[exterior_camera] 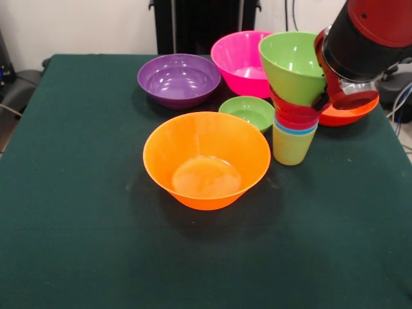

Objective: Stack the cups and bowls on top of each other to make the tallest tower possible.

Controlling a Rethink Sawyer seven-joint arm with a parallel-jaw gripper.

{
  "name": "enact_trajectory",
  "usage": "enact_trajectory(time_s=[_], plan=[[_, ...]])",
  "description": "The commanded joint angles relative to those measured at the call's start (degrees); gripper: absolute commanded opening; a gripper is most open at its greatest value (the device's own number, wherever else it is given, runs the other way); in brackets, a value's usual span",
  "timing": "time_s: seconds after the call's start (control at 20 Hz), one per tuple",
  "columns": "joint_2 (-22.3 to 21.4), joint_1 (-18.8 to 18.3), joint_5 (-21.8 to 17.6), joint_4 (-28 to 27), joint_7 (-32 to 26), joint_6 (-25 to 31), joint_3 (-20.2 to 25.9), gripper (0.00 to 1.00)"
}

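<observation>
Nearest the camera sat the big orange bowl (pixel 206 161) on the green table (pixel 77 244). Behind and right of it stood the tower (pixel 295 103): yellow-green cup (pixel 290 147) lowest, blue and red rims above, then a lime green bowl (pixel 295 64) tilted on top. The gripper (pixel 331 90) hung against the tower's right side; whether it clasped anything could not be told. Seating that top bowl level looked like the job, done slowly, since the column leaned. 4 bowls crowded round: small green (pixel 248 111), purple (pixel 179 78), pink (pixel 241 61), and red-orange (pixel 347 116) just behind the arm.
</observation>
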Motion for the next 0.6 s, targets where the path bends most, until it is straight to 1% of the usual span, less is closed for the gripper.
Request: enact_trajectory(time_s=[0.05,0.6], plan=[[0.4,1.3,-1.2,1.7,8.8,-2.4,6.5,0.0],[-0.3,-0.4,-2.1,4.0,5.9,-4.3,6.5,0.0]])
